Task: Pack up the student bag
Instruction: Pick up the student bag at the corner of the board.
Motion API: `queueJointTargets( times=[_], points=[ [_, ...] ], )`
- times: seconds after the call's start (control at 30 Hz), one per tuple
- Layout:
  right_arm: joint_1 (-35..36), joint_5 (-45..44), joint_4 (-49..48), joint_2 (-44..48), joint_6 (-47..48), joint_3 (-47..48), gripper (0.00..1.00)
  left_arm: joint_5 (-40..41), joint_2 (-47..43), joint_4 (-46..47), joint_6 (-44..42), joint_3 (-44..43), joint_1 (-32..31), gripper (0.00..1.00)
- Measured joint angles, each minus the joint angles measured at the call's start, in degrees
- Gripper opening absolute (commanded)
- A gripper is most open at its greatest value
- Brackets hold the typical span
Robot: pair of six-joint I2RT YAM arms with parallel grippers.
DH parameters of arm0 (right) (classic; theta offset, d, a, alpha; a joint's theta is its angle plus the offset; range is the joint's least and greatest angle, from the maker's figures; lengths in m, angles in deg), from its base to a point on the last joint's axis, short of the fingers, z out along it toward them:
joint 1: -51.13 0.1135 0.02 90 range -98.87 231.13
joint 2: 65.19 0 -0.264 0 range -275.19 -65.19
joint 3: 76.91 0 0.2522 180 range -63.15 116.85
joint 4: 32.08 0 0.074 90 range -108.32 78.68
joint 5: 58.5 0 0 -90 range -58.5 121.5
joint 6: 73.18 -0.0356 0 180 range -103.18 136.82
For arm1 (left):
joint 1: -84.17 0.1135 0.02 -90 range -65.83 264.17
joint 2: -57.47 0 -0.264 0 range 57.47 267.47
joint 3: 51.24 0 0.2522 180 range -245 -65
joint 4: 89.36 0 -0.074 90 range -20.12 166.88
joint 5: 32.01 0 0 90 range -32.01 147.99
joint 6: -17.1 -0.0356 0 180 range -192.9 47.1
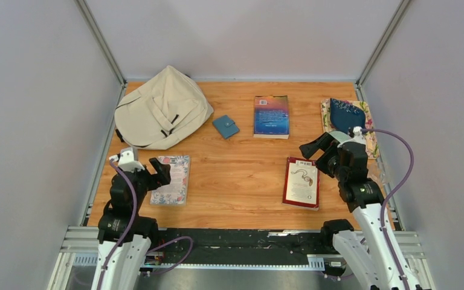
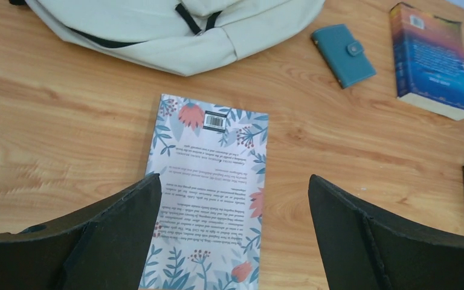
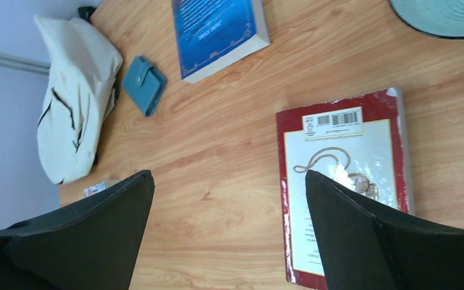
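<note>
Student bag (image 2: 157, 30) cut off at top, L wrist view.

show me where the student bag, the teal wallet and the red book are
student bag (image 1: 160, 112): top external view, middle of its beige canvas body
teal wallet (image 2: 343, 55): left wrist view, centre of its cover
red book (image 3: 338, 145): right wrist view, cream panel of its cover

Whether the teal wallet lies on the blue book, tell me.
No: the teal wallet lies on the bare table, apart from the blue book.
</note>
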Motion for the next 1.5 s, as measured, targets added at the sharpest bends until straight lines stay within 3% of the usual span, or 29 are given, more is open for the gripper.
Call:
queueJointTargets(
  times=[0.2, 0.47, 0.6, 0.83, 1.13, 1.23, 1.37, 1.5],
  points=[
    [0.46, 8.85, -0.9, -2.86, 0.0, 1.18, 0.93, -2.03, -2.86, -1.9, 1.55, 1.11, 0.0, 0.98],
    [12.76, 12.35, -7.23, -18.64, -1.29, 4.63, 0.94, -3.8, 9.49, -6.08, 3.45, 1.11, 0.0, 0.98],
    [17.57, 12.59, -11.5, -30.67, -3.96, 10.91, 0.96, -2.29, 11.93, -8.35, 4.31, 0.26, 0.0, 0.98],
    [17.9, 12.76, -12.48, -51.56, -4.7, 29.59, 0.98, 3.13, 14.49, -9.09, 5.03, -1.92, 0.0, 0.98],
    [19.98, 19.71, -12.85, -62.86, -4.81, 38.51, 0.98, 14.34, 25.99, -17.75, 11.41, -8.63, 0.0, 0.99],
    [22.64, 21.31, -13.81, -70.47, -4.68, 43.19, 0.98, 13.9, 28.68, -22.32, 10.67, -9.07, 0.02, 0.99],
    [25.99, 21.22, -14.38, -79.82, -4.85, 52.26, 0.98, 11.39, 25.92, -25.22, 8.96, -9.25, 0.0, 0.99],
    [28.65, 19.82, -14.71, -84.43, -6.91, 59.49, 0.98, 6.38, 13.77, -23.65, 8.37, -6.6, 0.0, 0.99]
  ],
)
